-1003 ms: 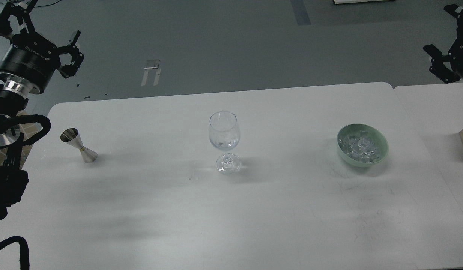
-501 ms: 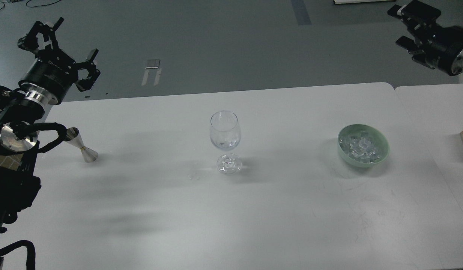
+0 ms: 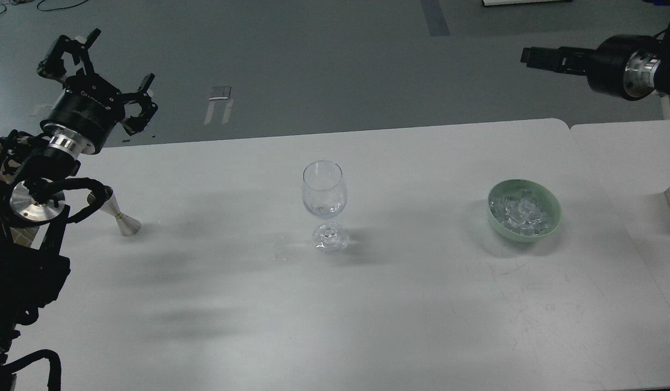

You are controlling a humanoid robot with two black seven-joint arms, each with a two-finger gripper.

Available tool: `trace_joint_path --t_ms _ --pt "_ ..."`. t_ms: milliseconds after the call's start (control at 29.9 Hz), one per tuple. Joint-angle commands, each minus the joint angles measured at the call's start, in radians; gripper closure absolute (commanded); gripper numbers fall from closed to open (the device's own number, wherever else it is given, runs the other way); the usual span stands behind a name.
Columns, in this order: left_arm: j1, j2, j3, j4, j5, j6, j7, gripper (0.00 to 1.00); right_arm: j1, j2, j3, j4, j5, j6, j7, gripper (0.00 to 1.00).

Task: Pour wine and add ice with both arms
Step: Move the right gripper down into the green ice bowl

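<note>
- While both arms hang above the table's (image 3: pixel 367 304) far edge, my left gripper (image 3: pixel 99 76) has fingers spread, empty.
- My right gripper (image 3: pixel 549 57) points sideways; I cannot tell its state.
- Ice (image 3: pixel 522 214) sits in the green bowl (image 3: pixel 552 217), nearer to me than that right gripper.

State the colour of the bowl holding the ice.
Pale green; the bowl with the ice shows best in the head view.

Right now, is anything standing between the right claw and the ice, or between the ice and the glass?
Nothing visible. The right claw hangs above the table's far edge, with only bare table between it and the ice in the green bowl. The stretch from bowl to glass is bare too.
</note>
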State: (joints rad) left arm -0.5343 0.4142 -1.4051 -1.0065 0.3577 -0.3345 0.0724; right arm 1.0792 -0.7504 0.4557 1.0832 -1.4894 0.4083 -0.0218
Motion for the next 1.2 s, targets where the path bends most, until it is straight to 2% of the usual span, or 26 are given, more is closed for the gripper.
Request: trace_joint_path --t_ms 0,100,234,368,501,936,1170 --pt "0.001 0.002 0.001 0.002 0.000 0.000 -0.002 0.02 -0.002 0.003 -0.058 0.038 -0.035 -0.005 0.000 0.21" --pt "0.001 0.002 0.002 0.002 0.000 -0.001 -0.002 0.02 -0.007 -0.004 -0.090 0.078 -0.075 -0.005 -0.001 0.32" --pt "-0.001 0.003 0.000 0.002 0.000 -0.001 0.000 0.02 -0.028 -0.076 -0.152 0.142 -0.107 -0.005 -0.001 0.33" --pt "-0.007 0.005 0.000 0.002 0.000 -0.001 0.001 0.02 -0.094 -0.087 -0.160 0.167 -0.112 -0.005 -0.001 0.32" --pt "-0.007 0.003 0.000 0.000 0.000 -0.001 0.000 0.02 -0.148 -0.109 -0.154 0.207 -0.114 -0.002 -0.001 0.27" --pt "0.011 0.000 0.003 -0.010 0.000 0.000 -0.002 0.02 -0.239 -0.096 -0.149 0.207 -0.210 -0.003 -0.012 0.28" --pt "0.025 -0.002 0.002 -0.010 0.000 0.000 -0.003 0.02 -0.283 -0.075 -0.146 0.202 -0.224 -0.006 -0.046 0.32"
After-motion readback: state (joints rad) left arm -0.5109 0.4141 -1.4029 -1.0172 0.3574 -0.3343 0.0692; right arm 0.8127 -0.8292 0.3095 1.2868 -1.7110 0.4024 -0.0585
